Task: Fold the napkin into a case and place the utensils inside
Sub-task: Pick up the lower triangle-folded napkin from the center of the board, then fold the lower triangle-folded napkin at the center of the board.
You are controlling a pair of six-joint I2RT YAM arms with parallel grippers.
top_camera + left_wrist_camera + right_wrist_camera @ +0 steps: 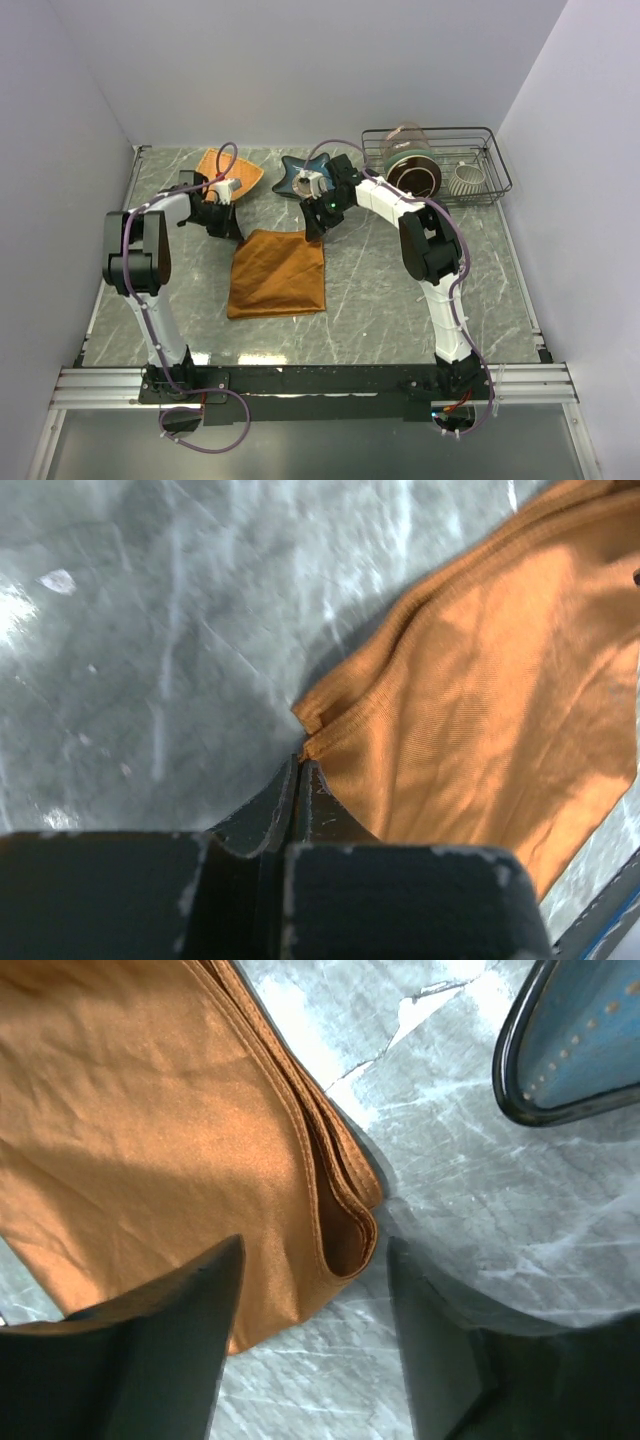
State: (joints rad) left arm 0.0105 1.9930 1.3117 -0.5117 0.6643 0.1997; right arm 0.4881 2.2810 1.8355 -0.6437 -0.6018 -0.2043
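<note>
Left gripper: nearest the lens, clenched tight, tips touching napkin at its far-left corner; cloth pinched or not, cannot tell
Right gripper: released, jaws wide apart, far-right corner of napkin lying between them, no pinch
Napkin place: flat on table, near the middle, between both arms, just short of both grippers' wrists
Napkin shape: folded into a near-square stack, several layers showing along the far edge, two hems showing at the left corner
Done: by the look of it, first folds made, edges roughly matched
Left to do: likely more folds to narrow the stack into a long case, then loading utensils; judged well under halfway
Case: not yet formed
Utensils: none in view, whereabouts cannot be told
Count of napkins: one
Count of grippers: two, one clenched, one spread
Count of utensils seen: zero
Plate: one, woven, light orange, triangular, beyond left gripper, apart from napkin
Dish: one, blue, star-shaped, beyond right gripper, apart from napkin
Rack: one, wire, at far right, well apart from napkin
Rack contents: one jar on its side, one brown bowl, one white ribbed cup
</note>
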